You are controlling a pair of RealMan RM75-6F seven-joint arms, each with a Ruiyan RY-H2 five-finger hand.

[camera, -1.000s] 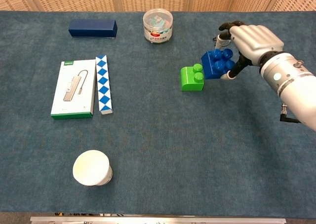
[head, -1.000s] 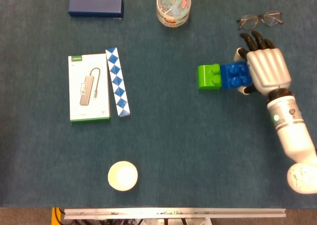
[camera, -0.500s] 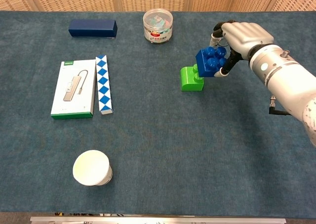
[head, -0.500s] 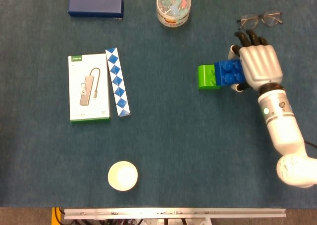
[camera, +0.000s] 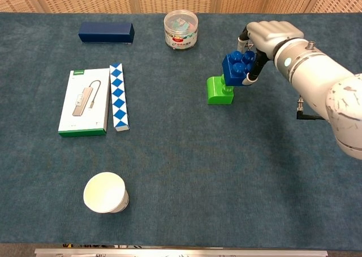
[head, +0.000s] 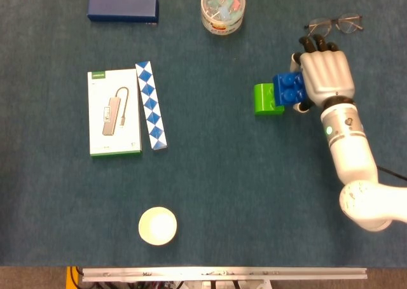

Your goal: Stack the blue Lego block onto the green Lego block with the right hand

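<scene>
Blue block held at the green block's right edge

Fingers (head: 316,46) of the right hand (head: 324,76) are wrapped over the blue Lego block (head: 288,88), grasping it from its far-right side, studs up; seen from the chest, the block (camera: 237,68) sits raised in the grip, its lower left corner over the right part of the green Lego block (camera: 218,90), which rests on the table (head: 222,187); whether the two touch cannot be told.

Beyond the fingertips lie spectacles (head: 333,25); further left of the fingers, at the far edge, stands a clear round tub (head: 222,7) with a jumble of small coloured pieces inside, too small to name; a white cup (camera: 105,193) stands near the front edge, well away from the hand, nothing visible in it.
</scene>
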